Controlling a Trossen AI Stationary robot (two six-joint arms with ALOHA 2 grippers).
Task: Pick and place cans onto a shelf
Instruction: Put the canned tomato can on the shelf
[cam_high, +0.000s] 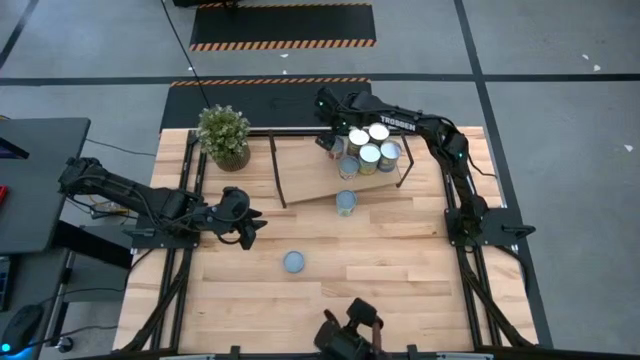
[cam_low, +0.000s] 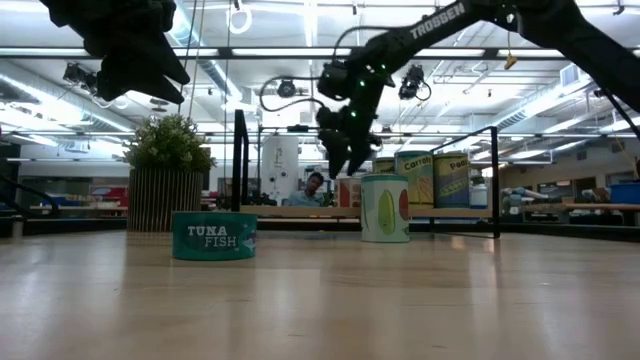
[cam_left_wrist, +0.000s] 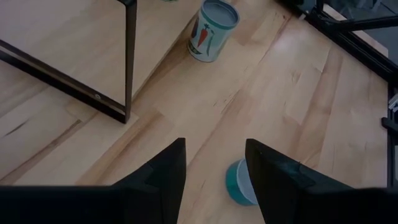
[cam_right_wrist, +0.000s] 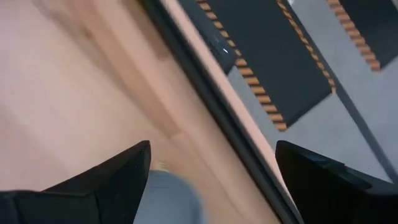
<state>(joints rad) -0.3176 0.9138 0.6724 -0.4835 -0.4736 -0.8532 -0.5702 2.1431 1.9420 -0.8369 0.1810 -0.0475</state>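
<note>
The left pincer (cam_high: 252, 226) hangs released above the surface (cam_high: 400, 260), and the flat tuna can (cam_high: 295, 262) lies just ahead of and below its fingertips, upright, axis vertical; this arm is nearer. The taller carrot can (cam_high: 346, 203) stands farther ahead, just beside the shelf (cam_high: 310, 165). The right pincer (cam_high: 331, 143), spread wide, hovers beside the cans (cam_high: 368, 147) on the shelf.

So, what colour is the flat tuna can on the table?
Teal, with white "TUNA FISH" lettering; the tuna can shows best in the low view.

Overhead and table-level views share the shelf (cam_high: 335, 170); wrist cameras close.
</note>
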